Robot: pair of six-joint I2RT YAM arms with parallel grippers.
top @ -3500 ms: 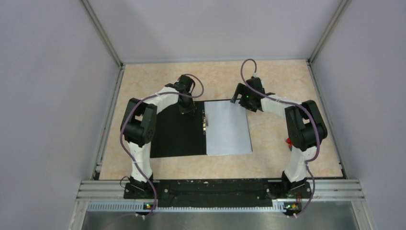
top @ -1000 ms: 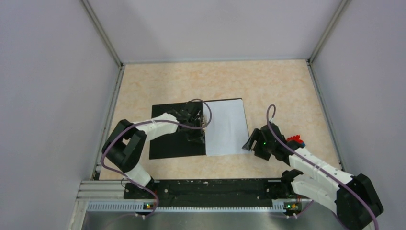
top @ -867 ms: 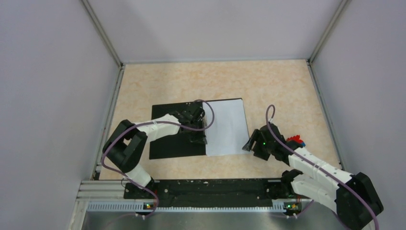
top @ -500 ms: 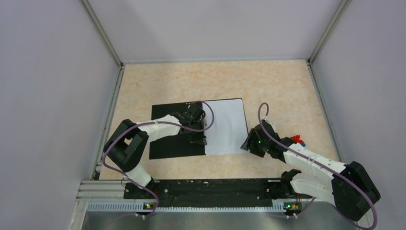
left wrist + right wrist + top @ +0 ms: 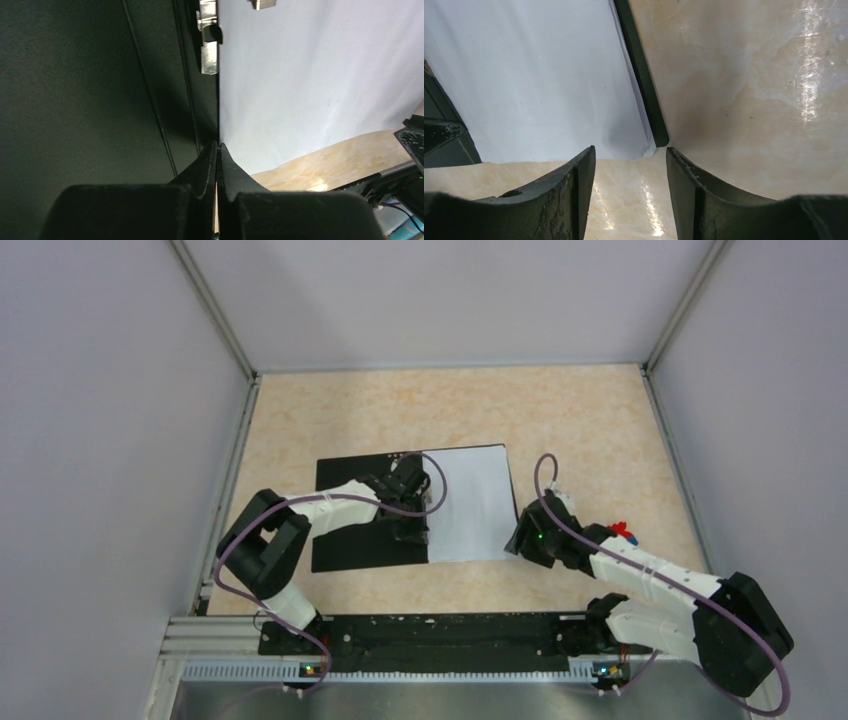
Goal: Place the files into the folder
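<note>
The folder [image 5: 355, 515] lies open on the table, black inside up, its metal spine clip [image 5: 209, 45] near the middle. The white files [image 5: 475, 502] lie flat on its right half and also show in the left wrist view [image 5: 310, 75] and the right wrist view [image 5: 534, 75]. My left gripper [image 5: 412, 528] is shut and empty, its tips pressed down at the spine by the files' left edge [image 5: 218, 145]. My right gripper [image 5: 516, 540] is open, low on the table just off the near right corner of the files and the folder's black edge [image 5: 644, 75].
A small red-and-blue toy block [image 5: 621, 531] sits on the table to the right, behind my right forearm. The beige table [image 5: 560, 420] is walled in by grey panels at the left, right and back. A metal rail [image 5: 460, 632] runs along the near edge.
Both arms came from the folder's far edge to its near part. Over the last second my right gripper moved slightly left toward the files' near right corner. My left gripper barely shifted.
</note>
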